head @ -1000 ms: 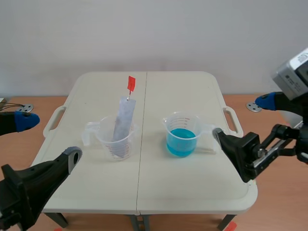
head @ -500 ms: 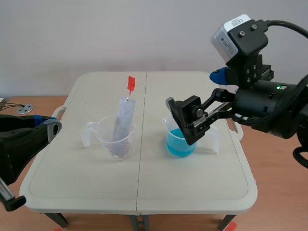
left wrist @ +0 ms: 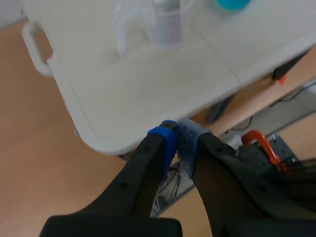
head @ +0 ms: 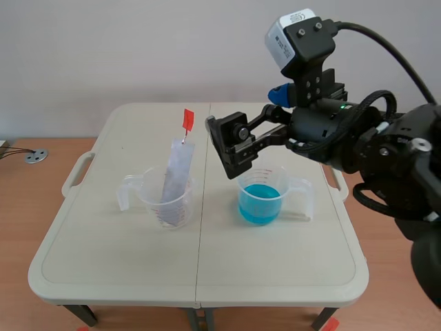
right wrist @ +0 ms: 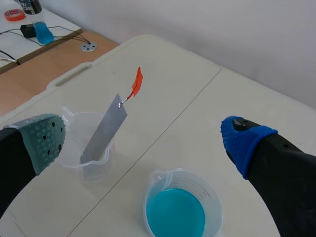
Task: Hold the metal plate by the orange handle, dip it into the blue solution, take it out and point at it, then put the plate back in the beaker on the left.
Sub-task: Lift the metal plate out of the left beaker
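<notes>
Right arm [head: 331, 131] hangs above worktop [head: 275, 276], right jaws wide, empty, aimed toward orange handle [right wrist: 137, 82]. Metal plate [right wrist: 102, 132] leans untouched in clear left beaker [head: 148, 196], handle tab topmost. Blue solution [head: 260, 203] waits in right beaker [head: 241, 186] nearby. Left jaws pressed together on nothing, off worktop's near edge. Plate looks thin, stiff, light; tab small, joined by fine link, so plate likely to swing. Best hold: pinch tab squarely at its middle, lift straight, spare beaker a tip-over.
</notes>
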